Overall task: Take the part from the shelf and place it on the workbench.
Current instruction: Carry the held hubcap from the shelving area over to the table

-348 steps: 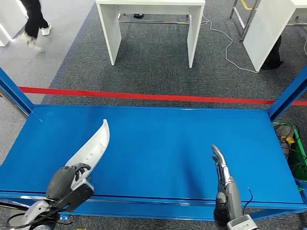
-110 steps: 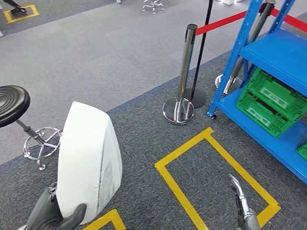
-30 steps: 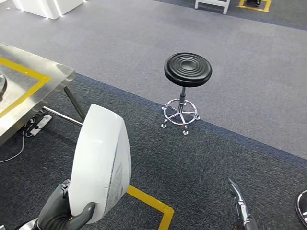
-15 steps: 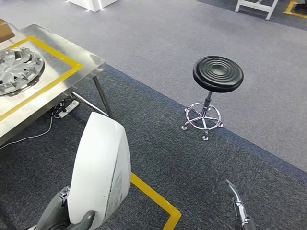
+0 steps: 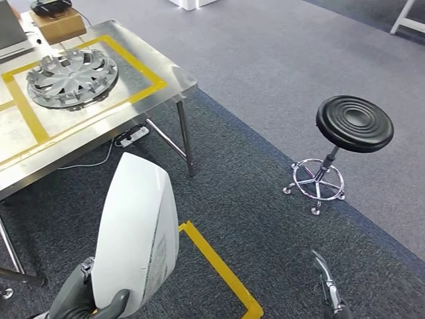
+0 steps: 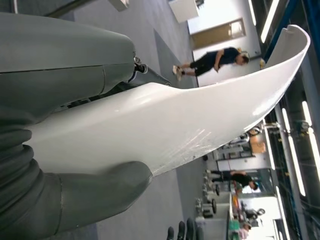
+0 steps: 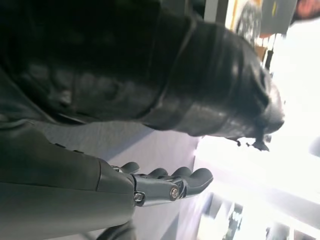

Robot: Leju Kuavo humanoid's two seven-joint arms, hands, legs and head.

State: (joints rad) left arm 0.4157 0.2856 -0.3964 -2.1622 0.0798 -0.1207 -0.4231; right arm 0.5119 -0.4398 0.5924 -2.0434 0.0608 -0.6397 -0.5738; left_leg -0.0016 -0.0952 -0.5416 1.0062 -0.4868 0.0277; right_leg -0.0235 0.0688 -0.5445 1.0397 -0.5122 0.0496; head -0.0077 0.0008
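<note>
Head view: white part (image 5: 135, 232) is gripped by left robot hand (image 5: 82, 299) at lower left; steel desk (image 5: 170, 76) with hubcap (image 5: 72, 76) sits upper left. Right robot hand (image 5: 328, 289) is held empty, fingers straight.

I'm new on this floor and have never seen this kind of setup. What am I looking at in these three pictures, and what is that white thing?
A two-legged humanoid robot took all three pictures. The wide one looks forward and down from high on its body; the other two come from cameras at its wrists, so they appear turned sideways.

Its left hand grips a curved white plastic part, seen close up in the left wrist view. Its right hand holds nothing, fingers stretched out.

Ahead stands a steel workbench marked with yellow tape. A silver hubcap and a small brown box lie on it. A black stool stands on the carpet to the right.
</note>
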